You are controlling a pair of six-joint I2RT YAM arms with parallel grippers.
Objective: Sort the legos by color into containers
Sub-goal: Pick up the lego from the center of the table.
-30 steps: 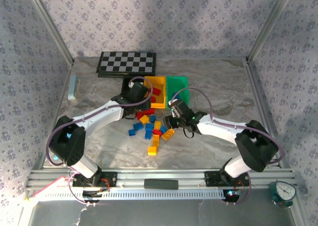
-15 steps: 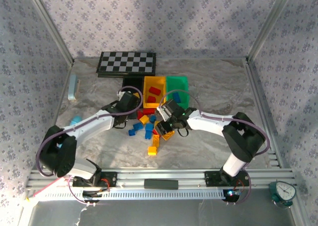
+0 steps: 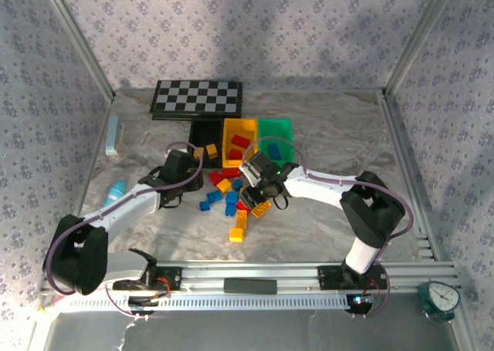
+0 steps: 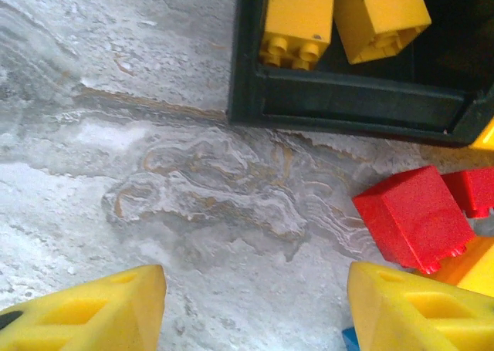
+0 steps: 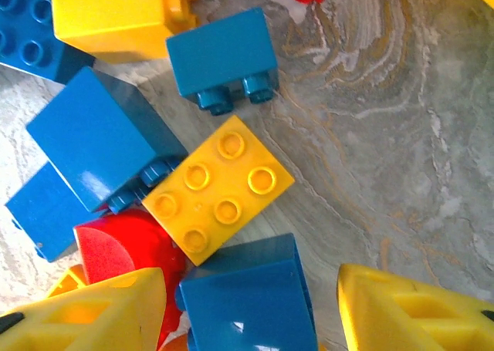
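Nothing readable anywhere, honestly. The round white-faced dial gauge (image 3: 443,297), way off to the right of the right gripper (image 3: 258,190), has markings too tiny to make out.

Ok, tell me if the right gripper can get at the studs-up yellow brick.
Probably yes: the yellow brick lies uncovered, studs up, just ahead of the open right gripper, though blue bricks crowd it.

Checkerboard (image 3: 197,98) lies at the table's (image 3: 340,135) far edge; bottom right, perhaps a gauge (image 3: 441,298).
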